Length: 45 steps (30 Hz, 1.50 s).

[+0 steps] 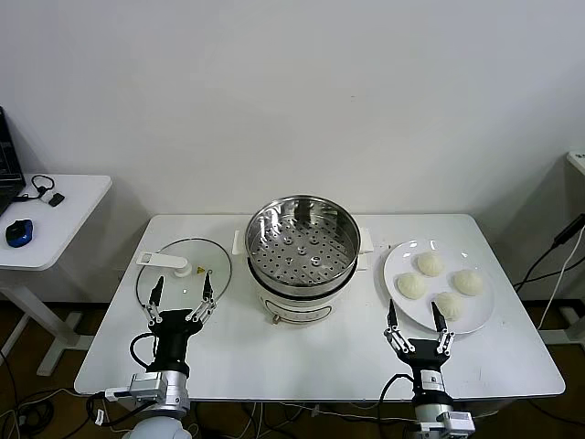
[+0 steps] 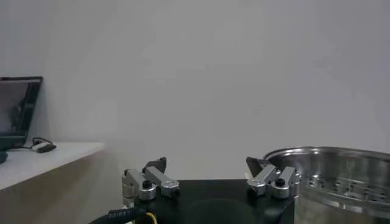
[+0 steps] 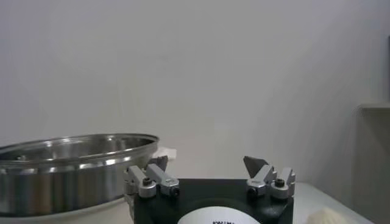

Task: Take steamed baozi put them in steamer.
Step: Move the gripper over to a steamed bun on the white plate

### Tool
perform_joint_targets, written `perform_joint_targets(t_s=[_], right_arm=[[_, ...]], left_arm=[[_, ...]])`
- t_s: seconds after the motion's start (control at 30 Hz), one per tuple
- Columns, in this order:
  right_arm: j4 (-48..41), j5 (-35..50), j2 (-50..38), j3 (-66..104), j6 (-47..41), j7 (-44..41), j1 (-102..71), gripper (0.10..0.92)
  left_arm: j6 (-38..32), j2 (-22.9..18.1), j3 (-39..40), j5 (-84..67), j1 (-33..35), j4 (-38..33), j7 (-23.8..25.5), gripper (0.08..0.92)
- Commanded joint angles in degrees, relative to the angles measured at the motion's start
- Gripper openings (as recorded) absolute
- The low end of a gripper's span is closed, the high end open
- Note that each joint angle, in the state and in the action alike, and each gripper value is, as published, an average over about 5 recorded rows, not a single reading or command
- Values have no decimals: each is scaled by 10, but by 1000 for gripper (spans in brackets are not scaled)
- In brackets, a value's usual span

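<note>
Looking down at the white table [image 1: 320, 366], we have one steamer [image 1: 302, 251] at centre, toward the far edge, its perforated basket bare. One white plate [image 1: 400, 263] sits just right of it, near but not touching as far as we can tell, carrying four steamed baozi [image 1: 439, 284] in a loose cluster: two far, two near, none stacked. One flat glass lid [image 1: 183, 271] with a white handle lies on the table left of the steamer, a small gap between them. Our left gripper [image 1: 182, 292] hangs over the near rim of the lid, fingers spread wide, holding nothing. Our right gripper [image 1: 415, 315] sits at the near edge of the plate, just near of the closest bun, fingers also spread wide and empty; the right wrist view shows a bit of bun low and off to one side, steamer wall on the other. Between plate and steamer the only obstacle is the steamer's raised steel rim and a white side handle sticking out toward the plate. Near half of the table in front of the steamer holds nothing but the two arms. Plate's right rim is close to the table's right edge. One white side table [image 1: 55, 224] stands well left, separate, with a blue mouse [image 1: 18, 232] and a laptop corner [image 1: 9, 165].
</note>
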Motion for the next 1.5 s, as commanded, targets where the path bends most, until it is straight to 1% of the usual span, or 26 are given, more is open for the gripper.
perform_joint_targets(t_s=[0.03,0.27,0.47,0.57,0.67,0.77,1.03,1.13,1.27,1.4,1.5], right_arm=[[5,5,-39,47,-128,0,46,823],[-17,7,-128,76,-236,-10,143,823],[-73,-1,-225,72,-279,-30,218,823],[-103,-30,-274,59,-296,-50,244,823],[-129,-69,-330,43,-309,-91,264,823],[-151,-97,-404,21,-320,-145,282,823],[-212,-111,-570,-72,-320,-282,348,823],[-236,-104,-614,-127,-317,-335,403,823],[-272,-69,-665,-247,-308,-401,515,823],[-326,-42,-692,-460,-290,-448,700,823],[-368,-22,-690,-627,-276,-476,857,823]], left_arm=[[-1,1,0,-1,-1,1,1,823],[-2,2,1,-3,-3,5,0,823],[-3,2,3,-4,-4,7,0,823],[-4,2,5,-4,-4,9,0,823],[-4,3,8,-4,-4,10,-1,823],[-5,3,10,-3,-4,12,-1,823],[-9,3,14,-3,-4,19,-2,823],[-11,3,14,-5,-3,22,-2,823],[-14,4,16,-7,-3,26,-3,823],[-17,6,18,-11,-4,31,-3,823],[-19,7,19,-15,-5,35,-3,823]])
